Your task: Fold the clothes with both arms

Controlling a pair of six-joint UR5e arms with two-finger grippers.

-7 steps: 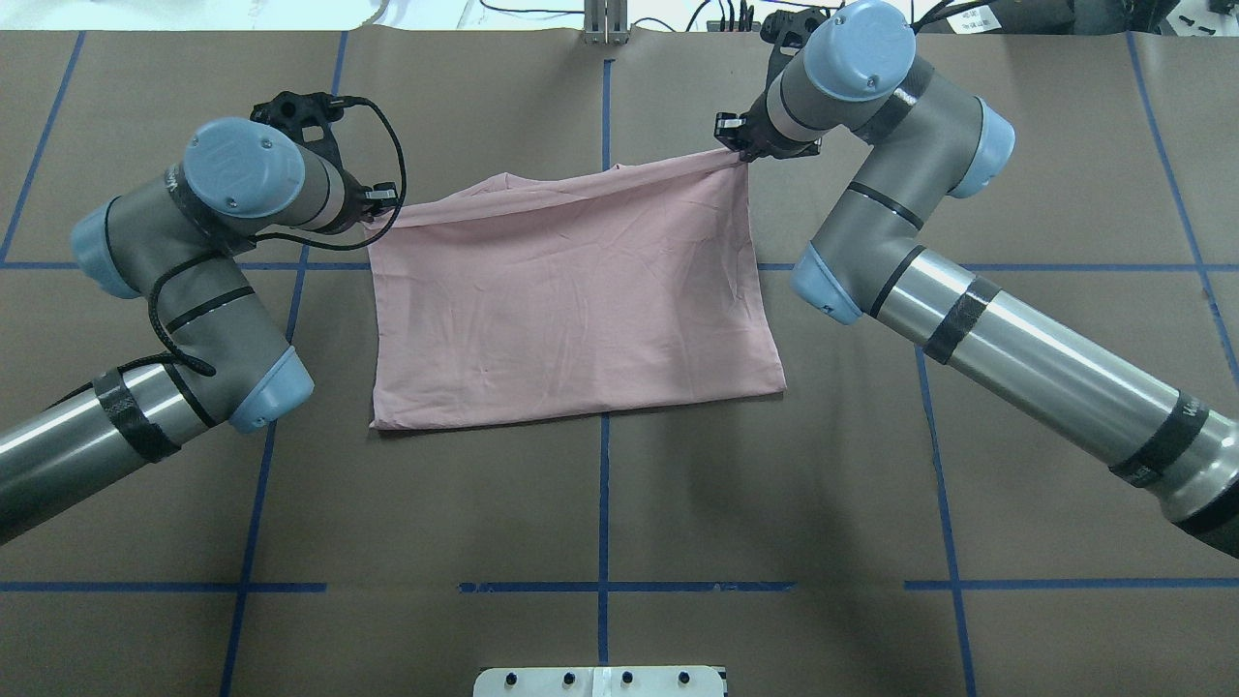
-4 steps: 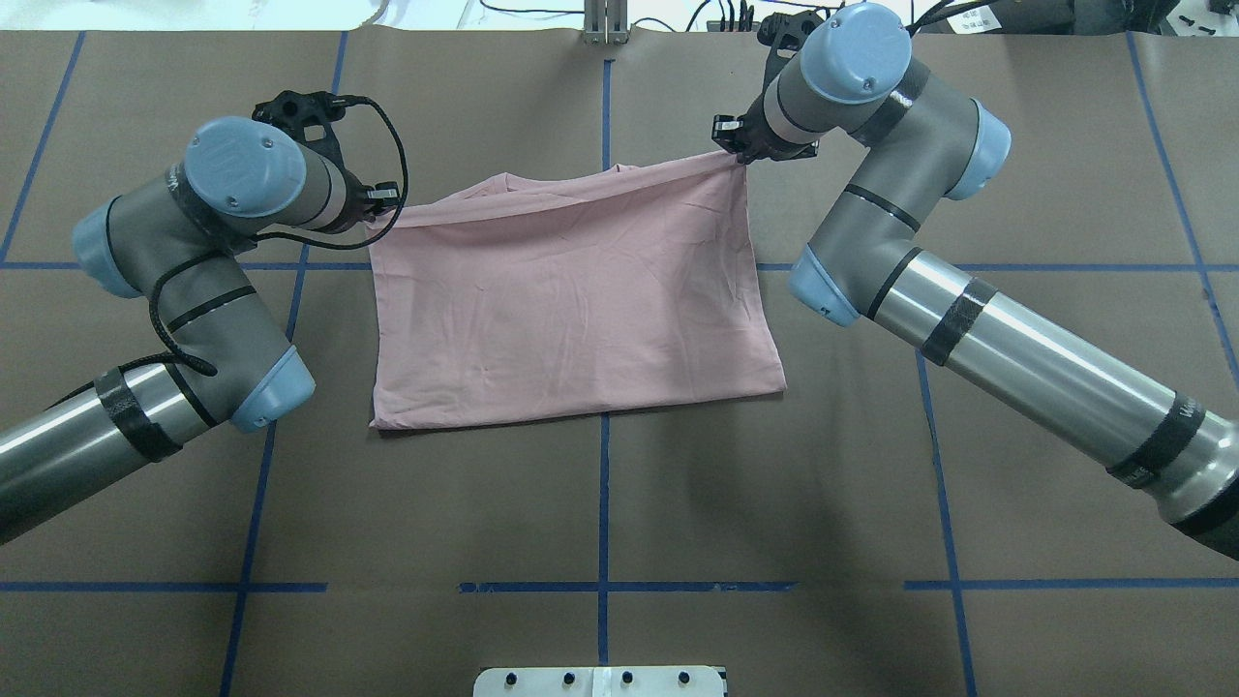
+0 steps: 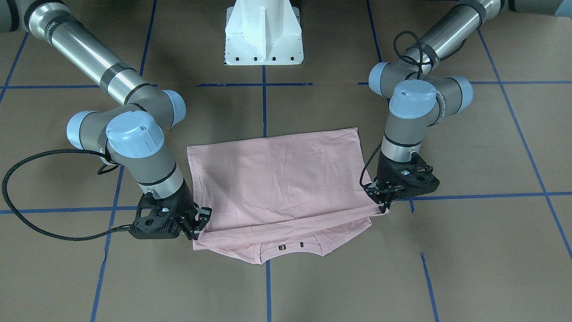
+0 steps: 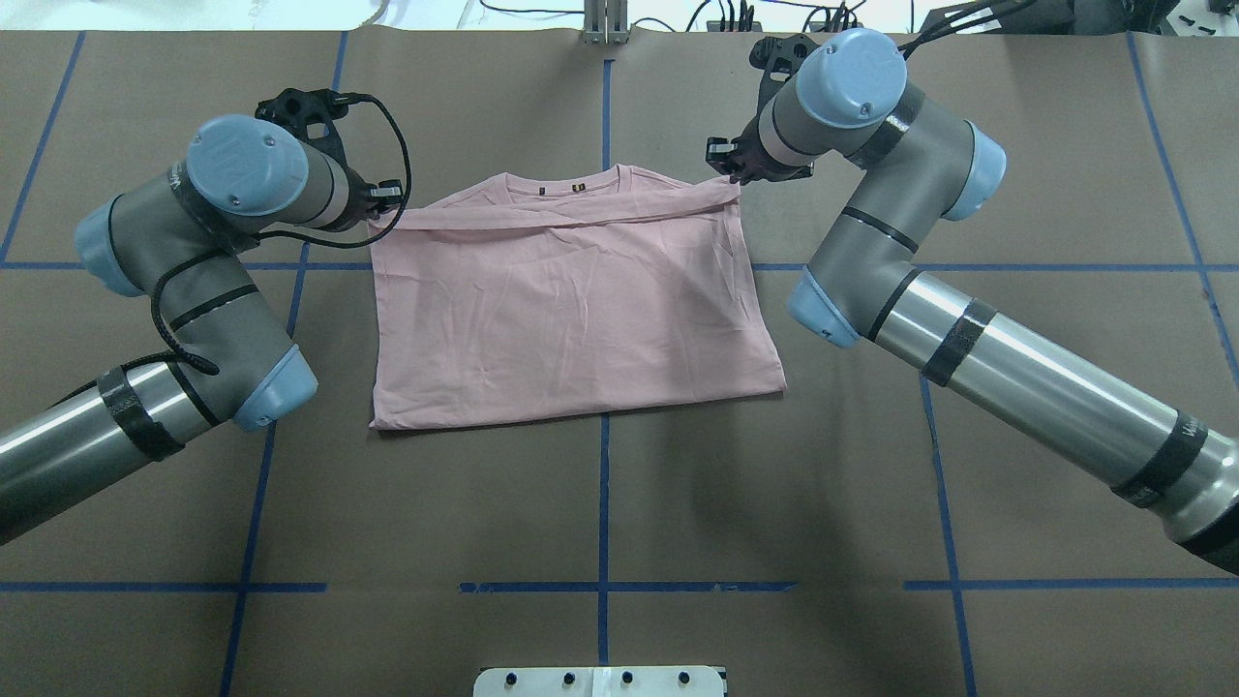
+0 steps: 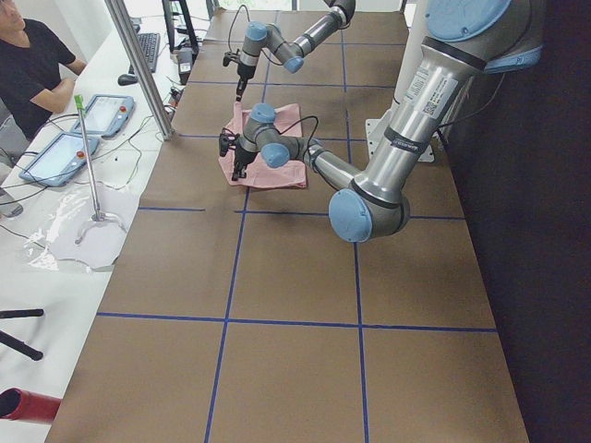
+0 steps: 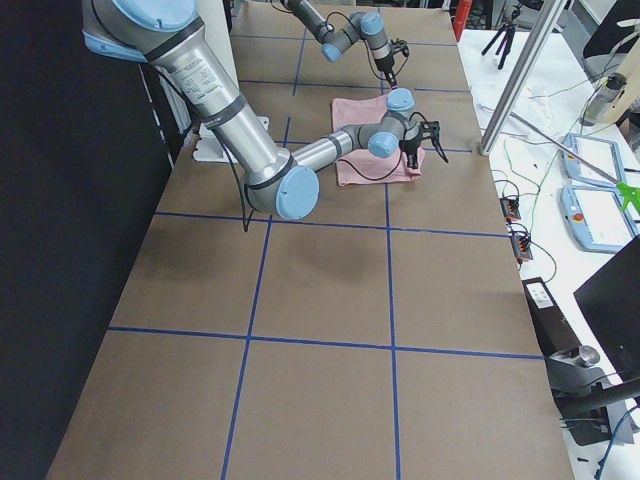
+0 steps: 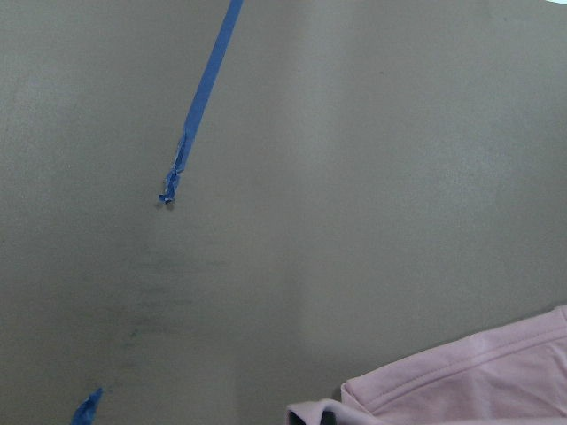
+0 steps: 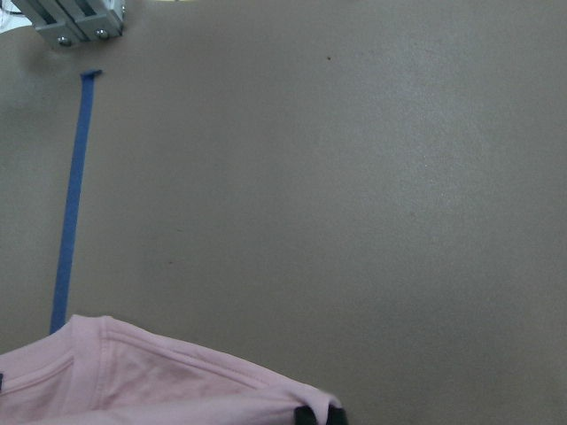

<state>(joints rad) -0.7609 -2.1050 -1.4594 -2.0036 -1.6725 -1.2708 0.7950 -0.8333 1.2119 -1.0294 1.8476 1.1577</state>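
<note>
T-shirt [image 4: 571, 310] spans between left pincer [image 4: 385, 198] and right pincer [image 4: 722, 166], each clenching a folded-edge corner.

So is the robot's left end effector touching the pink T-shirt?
Touching. The front-facing view shows the left end effector pinching the pink T-shirt at its folded corner.

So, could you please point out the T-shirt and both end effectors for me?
T-shirt [image 3: 277, 179], front-facing view, middle of the folded top layer.
Left end effector [image 3: 383, 202], front-facing view, between its fingertips.
Right end effector [image 3: 199, 222], front-facing view, between its fingertips.
</note>
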